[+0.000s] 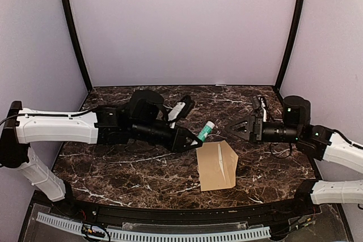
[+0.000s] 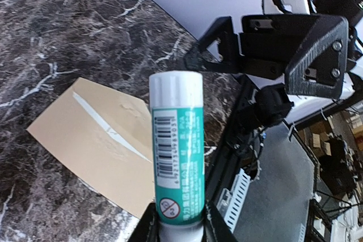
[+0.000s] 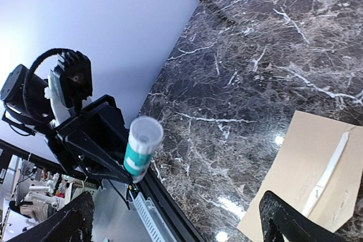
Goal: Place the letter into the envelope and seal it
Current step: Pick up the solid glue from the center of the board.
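Note:
The tan envelope (image 1: 217, 165) (image 2: 96, 140) (image 3: 317, 179) lies flat on the dark marble table (image 1: 125, 168), right of centre. A thin white strip runs along its flap edge. The letter is hidden. My left gripper (image 1: 195, 139) (image 2: 178, 225) is shut on the base of a teal glue stick (image 1: 206, 130) (image 2: 176, 151) (image 3: 142, 148). The stick's white cap points toward the right arm, above the envelope's far left corner. My right gripper (image 1: 233, 128) (image 3: 178, 213) hangs open just right of the cap, facing it, with nothing between its fingers.
A white slotted cable rail (image 1: 153, 233) runs along the table's near edge. Black frame posts (image 1: 74, 32) stand at the back corners in front of pale walls. Cables trail by the right arm (image 1: 278, 150).

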You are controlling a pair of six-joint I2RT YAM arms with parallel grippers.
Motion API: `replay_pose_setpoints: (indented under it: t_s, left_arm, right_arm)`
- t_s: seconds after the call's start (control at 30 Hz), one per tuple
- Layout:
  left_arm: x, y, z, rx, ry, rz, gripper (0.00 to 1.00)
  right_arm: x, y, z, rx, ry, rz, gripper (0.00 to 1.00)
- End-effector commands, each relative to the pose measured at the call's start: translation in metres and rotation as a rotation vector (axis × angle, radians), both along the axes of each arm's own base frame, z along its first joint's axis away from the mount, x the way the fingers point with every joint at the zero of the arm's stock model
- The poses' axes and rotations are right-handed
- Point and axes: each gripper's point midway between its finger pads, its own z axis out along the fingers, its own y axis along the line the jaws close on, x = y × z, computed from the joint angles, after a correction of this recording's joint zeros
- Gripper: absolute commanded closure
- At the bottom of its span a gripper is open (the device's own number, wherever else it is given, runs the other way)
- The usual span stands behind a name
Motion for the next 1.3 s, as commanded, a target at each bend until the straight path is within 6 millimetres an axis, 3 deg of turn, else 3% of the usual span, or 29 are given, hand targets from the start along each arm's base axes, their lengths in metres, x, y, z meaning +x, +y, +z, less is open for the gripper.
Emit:
replay_pose_setpoints:
  t_s: [0.0, 0.2, 0.43, 0.7, 1.07, 1.27]
  left_arm:
    - [-0.039, -0.007, 0.033, -0.152, -0.007, -0.191, 0.90]
    - [-0.057, -0.012, 0.029, -0.166, 0.015, -0.257, 0.90]
    - [-0.059, -0.017, 0.033, -0.210, 0.019, -0.260, 0.92]
    - [-0.062, -0.025, 0.034, -0.250, 0.043, -0.286, 0.93]
    - [-0.063, -0.028, 0.030, -0.252, 0.060, -0.296, 0.95]
    - [-0.059, -0.028, 0.027, -0.246, 0.067, -0.270, 0.96]
  right_arm:
    - [-0.013, 0.020, 0.041, 0.117, -0.048, 0.115, 0.01]
    - [-0.020, 0.039, 0.036, 0.121, -0.021, 0.178, 0.02]
    - [-0.038, 0.064, 0.036, 0.123, 0.022, 0.270, 0.16]
    - [-0.047, 0.062, 0.030, 0.195, 0.070, 0.260, 0.38]
    - [-0.046, 0.060, 0.032, 0.205, 0.060, 0.242, 0.49]
    - [-0.045, 0.058, 0.032, 0.222, 0.062, 0.230, 0.60]
